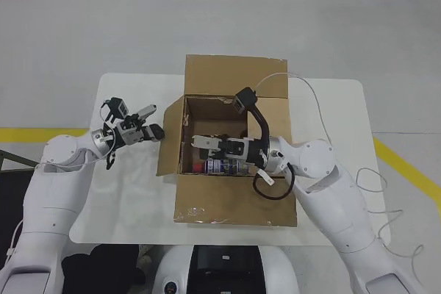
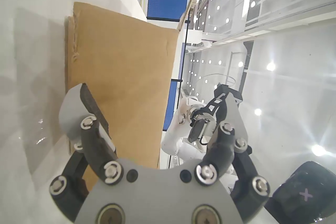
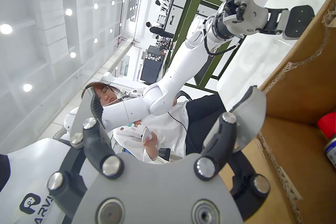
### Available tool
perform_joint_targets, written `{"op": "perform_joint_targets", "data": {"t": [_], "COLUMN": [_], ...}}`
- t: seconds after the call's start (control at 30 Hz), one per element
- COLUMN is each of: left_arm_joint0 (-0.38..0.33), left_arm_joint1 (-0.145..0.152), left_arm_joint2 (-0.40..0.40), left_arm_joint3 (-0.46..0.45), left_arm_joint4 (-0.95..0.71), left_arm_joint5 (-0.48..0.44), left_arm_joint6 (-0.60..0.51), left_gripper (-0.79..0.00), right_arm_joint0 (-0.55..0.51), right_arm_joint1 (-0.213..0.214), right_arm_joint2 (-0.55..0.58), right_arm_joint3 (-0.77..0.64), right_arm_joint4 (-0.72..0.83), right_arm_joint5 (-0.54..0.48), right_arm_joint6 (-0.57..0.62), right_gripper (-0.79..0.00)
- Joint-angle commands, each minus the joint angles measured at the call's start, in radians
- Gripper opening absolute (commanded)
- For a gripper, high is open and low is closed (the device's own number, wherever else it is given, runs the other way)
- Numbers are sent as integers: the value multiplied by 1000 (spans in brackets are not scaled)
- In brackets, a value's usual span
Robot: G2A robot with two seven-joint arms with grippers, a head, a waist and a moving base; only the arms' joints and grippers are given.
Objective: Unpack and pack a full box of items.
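Boxes: one cardboard box [image 1: 235, 202] with four flaps folded out.
Tables: one table [image 1: 125, 213].
Items counted inside the box: one bottle [image 1: 222, 167] with one red cap. Any further contents are hidden under an arm.
Arms: two.
Grippers: two, the left gripper [image 1: 153, 122] and the right gripper [image 1: 202, 144], each with two fingers.

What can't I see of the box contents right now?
- Top view: right gripper hides much of the open brown cardboard box's inside; item count unclear.
- Right wrist view: red-capped container cut by the frame edge.
- Left wrist view: box side blocks the inside.
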Motion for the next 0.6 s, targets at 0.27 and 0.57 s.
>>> {"op": "perform_joint_targets", "data": {"t": [0.27,0.57], "left_arm_joint0": [19,-28], "left_arm_joint1": [18,12], "left_arm_joint2": [-83,-36], "left_arm_joint3": [-142,-234], "left_arm_joint4": [-29,5], "left_arm_joint5": [-10,16], "left_arm_joint6": [-2,65], "left_gripper": [0,0], "right_arm_joint0": [-27,-139], "right_arm_joint1": [22,54], "right_arm_joint2": [50,143], "right_arm_joint3": [-54,-206], "right_arm_joint4": [-45,-85], "right_arm_joint5": [65,150], "right_arm_joint6": [63,87], "right_gripper": [0,0]}}
